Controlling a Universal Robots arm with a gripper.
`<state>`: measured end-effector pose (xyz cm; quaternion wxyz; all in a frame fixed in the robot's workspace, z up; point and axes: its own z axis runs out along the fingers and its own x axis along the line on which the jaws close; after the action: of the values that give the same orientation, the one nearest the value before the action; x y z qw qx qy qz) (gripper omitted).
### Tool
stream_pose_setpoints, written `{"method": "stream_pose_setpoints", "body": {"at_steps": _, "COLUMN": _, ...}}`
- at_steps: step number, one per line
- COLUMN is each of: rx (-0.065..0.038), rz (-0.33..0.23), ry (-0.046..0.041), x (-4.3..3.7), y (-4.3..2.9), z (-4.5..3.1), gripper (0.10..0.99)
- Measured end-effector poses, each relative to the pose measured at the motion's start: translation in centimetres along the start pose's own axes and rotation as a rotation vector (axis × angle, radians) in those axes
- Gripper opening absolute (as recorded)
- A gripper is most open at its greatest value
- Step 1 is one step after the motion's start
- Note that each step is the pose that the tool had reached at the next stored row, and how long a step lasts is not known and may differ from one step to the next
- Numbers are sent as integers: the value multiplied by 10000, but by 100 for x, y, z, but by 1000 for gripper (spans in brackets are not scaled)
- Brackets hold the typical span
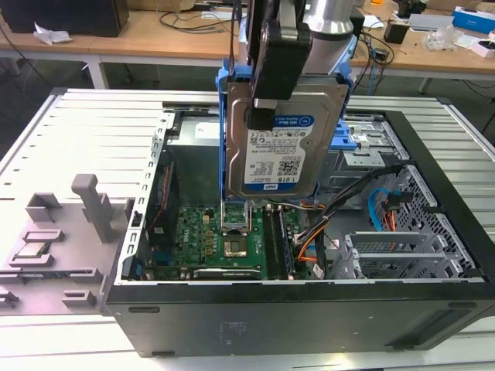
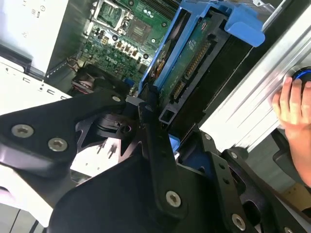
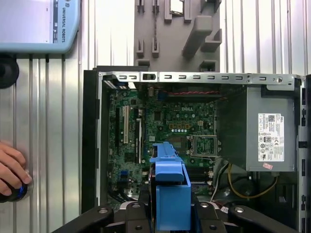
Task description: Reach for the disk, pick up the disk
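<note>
Your end effector (image 1: 267,116) is clamped on the disk (image 1: 282,151), and the disk is already off its seat: in the exterior view it hangs upright, label facing the camera, above the open computer case (image 1: 433,309), with its lower edge just over the motherboard (image 1: 224,232) near the empty CPU socket (image 1: 234,218). The blue rails (image 1: 226,131) run along both long edges of the drive and travel with it.

In the second wrist view the black fingers (image 2: 155,145) pinch the drive from either side at its connector end, with the green circuit board (image 2: 194,58) of the disk turned toward that camera. In the first wrist view you look straight down past the blue rail (image 3: 170,189) onto the case interior, with the power supply (image 3: 269,131) off to one side.

So, as I judge it, the reach is done and the grasp is made; the lift is well under way, since nothing of the disk touches the case. What remains is little more than carrying it clear of the case walls.

The case lies on its side on the slatted metal surface (image 1: 93,131), toward the edge nearest the exterior camera. A person's hand (image 3: 12,170) rests on a blue button on that surface, well apart from the case.
</note>
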<state>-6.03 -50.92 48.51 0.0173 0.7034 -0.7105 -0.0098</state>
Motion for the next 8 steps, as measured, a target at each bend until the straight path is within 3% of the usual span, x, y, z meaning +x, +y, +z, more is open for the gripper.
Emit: {"method": "stream_pose_setpoints", "body": {"at_steps": 8, "rx": 0, "rz": 0, "ry": 0, "x": 115, "y": -1, "z": 4, "gripper": 369}}
